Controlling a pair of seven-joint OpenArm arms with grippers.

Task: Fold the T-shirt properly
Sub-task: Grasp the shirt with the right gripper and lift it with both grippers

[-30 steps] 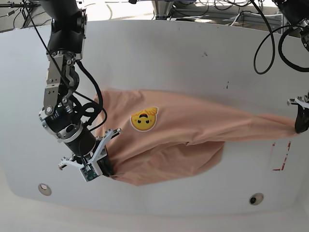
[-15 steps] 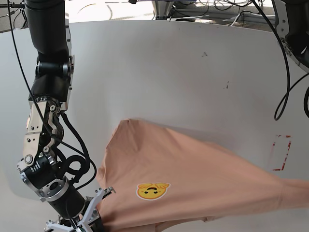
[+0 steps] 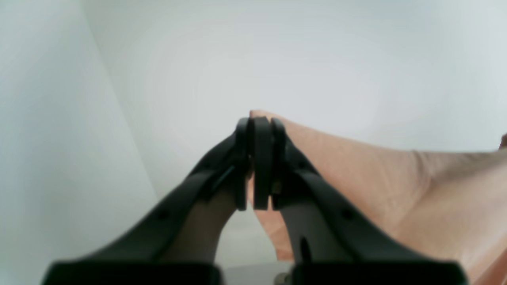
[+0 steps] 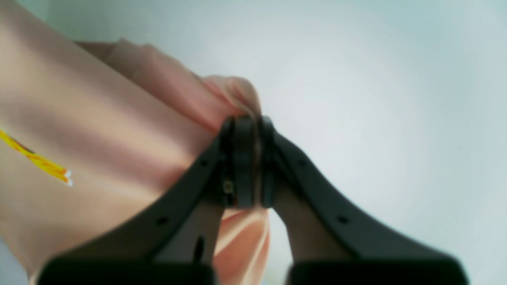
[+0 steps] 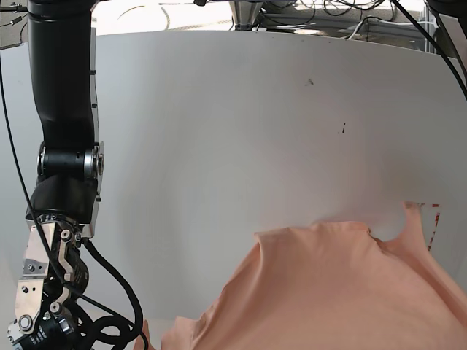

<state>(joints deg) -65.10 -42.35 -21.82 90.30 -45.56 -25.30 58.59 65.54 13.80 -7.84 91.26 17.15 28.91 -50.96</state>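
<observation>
The salmon-pink T-shirt [image 5: 336, 292] lies bunched at the table's near edge, at the lower right of the base view, running off the bottom of that frame. My left gripper [image 3: 259, 122] is shut on a pinched fold of the T-shirt [image 3: 376, 170], which trails away to the right. The right gripper [image 4: 245, 122] is shut on another bunched edge of the T-shirt [image 4: 99, 130]. The yellow emblem [image 4: 35, 160] shows at that view's left. Neither gripper appears in the base view.
The white table [image 5: 233, 131] fills most of the base view. My right arm [image 5: 62, 182] stands tall at its left edge. A red tape mark [image 5: 435, 226] sits beside the shirt at the right. Cables lie beyond the far edge.
Both grippers have pulled the T-shirt toward the near edge and dropped out of the base view's bottom. The emblem has left that view. The right arm stretched down the left side.
</observation>
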